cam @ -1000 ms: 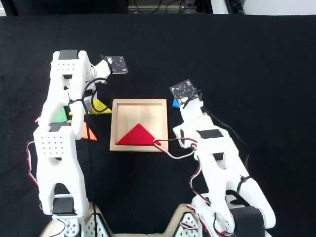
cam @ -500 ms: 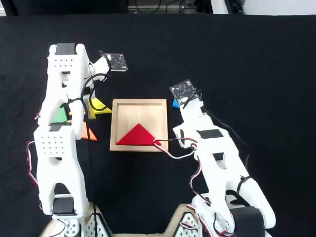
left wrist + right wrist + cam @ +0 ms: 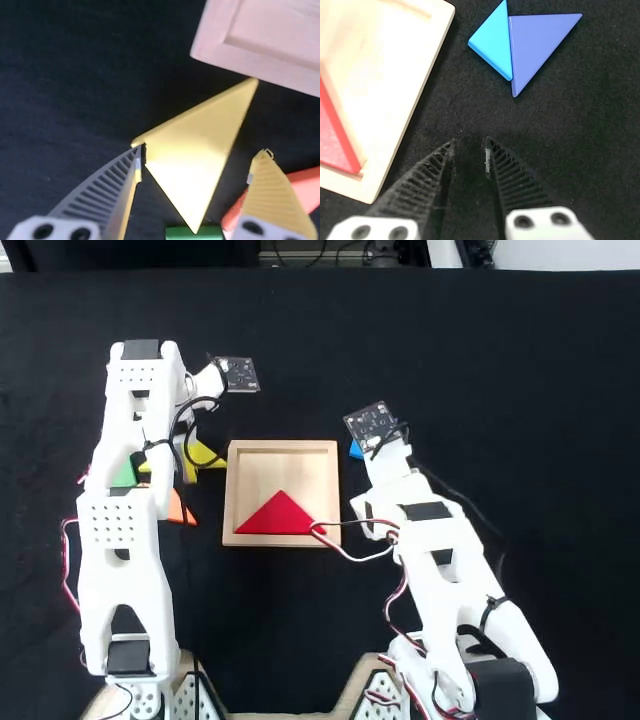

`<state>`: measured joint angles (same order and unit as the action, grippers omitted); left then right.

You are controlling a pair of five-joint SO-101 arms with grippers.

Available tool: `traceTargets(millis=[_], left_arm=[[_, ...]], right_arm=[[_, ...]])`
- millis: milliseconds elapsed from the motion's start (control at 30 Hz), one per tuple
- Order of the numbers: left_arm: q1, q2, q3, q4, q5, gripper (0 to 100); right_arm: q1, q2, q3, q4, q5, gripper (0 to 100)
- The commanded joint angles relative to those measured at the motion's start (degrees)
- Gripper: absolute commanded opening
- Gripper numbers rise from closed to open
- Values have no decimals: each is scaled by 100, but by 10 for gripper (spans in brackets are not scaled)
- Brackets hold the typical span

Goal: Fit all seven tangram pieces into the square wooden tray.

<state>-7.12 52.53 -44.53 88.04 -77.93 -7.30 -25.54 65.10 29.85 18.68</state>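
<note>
Sitting flat near the middle of the black desk point(image 3: 520, 370), the square pale wooden tray point(image 3: 281, 448) has a raised rim and holds one piece: a large red triangle point(image 3: 279, 514) lying against its 6 o'clock edge, apex toward the centre. Five more pieces lie outside it. One yellow triangle point(image 3: 200, 160) is at the tray's 10 o'clock. One green piece point(image 3: 122, 476) and one orange piece point(image 3: 180, 510) are near 9 o'clock, both partly hidden by the left arm. A light blue triangle point(image 3: 492, 42) and a darker blue triangle point(image 3: 540, 37) touch edge to edge at 2 o'clock. The left jaws stand apart astride the yellow triangle, one tip touching its edge. The right jaws are slightly apart over bare desk just beside the tray.
</note>
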Motion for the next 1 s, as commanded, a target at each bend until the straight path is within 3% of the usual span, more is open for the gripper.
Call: traceTargets(millis=[0, 300, 600, 833, 967], left_arm=[[-13, -18, -189, -132, -79, 339], [-57, 35, -127, -158, -308, 339], [-92, 897, -664, -334, -299, 339], [-127, 1116, -1710, 580, -299, 338], [-145, 1134, -2976, 1081, 167, 338]], right_arm=[[53, -154, -13, -97, -9, 93], [53, -154, -13, -97, -9, 93], [53, -154, -13, -88, -9, 93], [53, -154, -13, -97, -9, 93], [53, -154, -13, -97, -9, 93]])
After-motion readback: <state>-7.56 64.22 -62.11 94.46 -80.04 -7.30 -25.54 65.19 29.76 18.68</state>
